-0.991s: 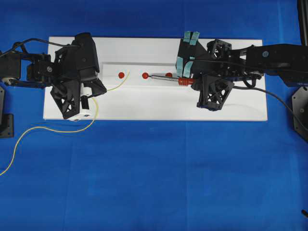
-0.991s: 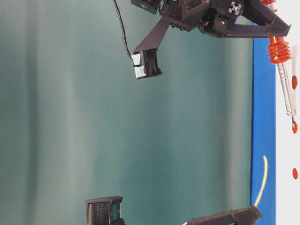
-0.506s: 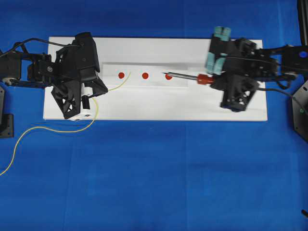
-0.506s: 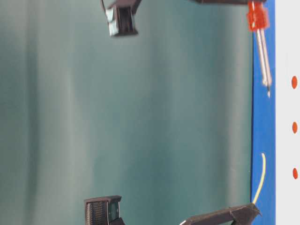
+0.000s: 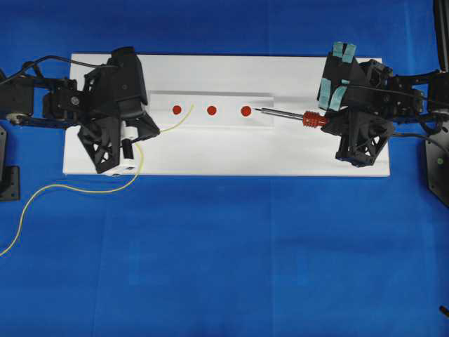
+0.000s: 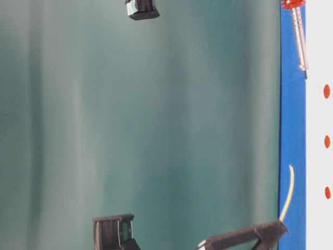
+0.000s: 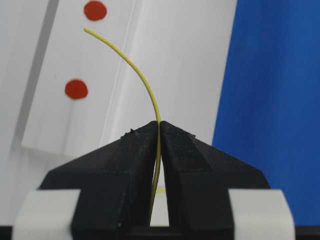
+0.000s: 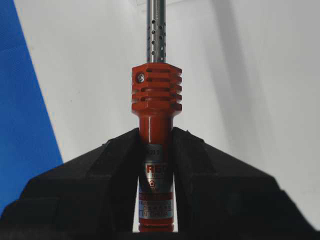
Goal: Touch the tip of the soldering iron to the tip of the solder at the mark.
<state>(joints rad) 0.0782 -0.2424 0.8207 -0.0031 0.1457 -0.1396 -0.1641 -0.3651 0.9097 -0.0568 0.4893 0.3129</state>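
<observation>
Our left gripper (image 7: 160, 131) is clenched on the solder (image 5: 177, 119), so its free tip reaches toward the mark (image 5: 177, 109) nearest the board's (image 5: 210, 158) left edge. Our right gripper (image 8: 156, 140) grasps the iron (image 5: 284, 115) by its red handle near the right edge, tip pointing at the marks and well apart from the solder, so we judge the touch not yet made.

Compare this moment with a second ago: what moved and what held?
The right gripper, shut on the red-handled silver soldering iron, drew back rightward; its tip left the middle red dot and now sits right of the third. The left gripper and thin yellow solder wire stayed put.
</observation>
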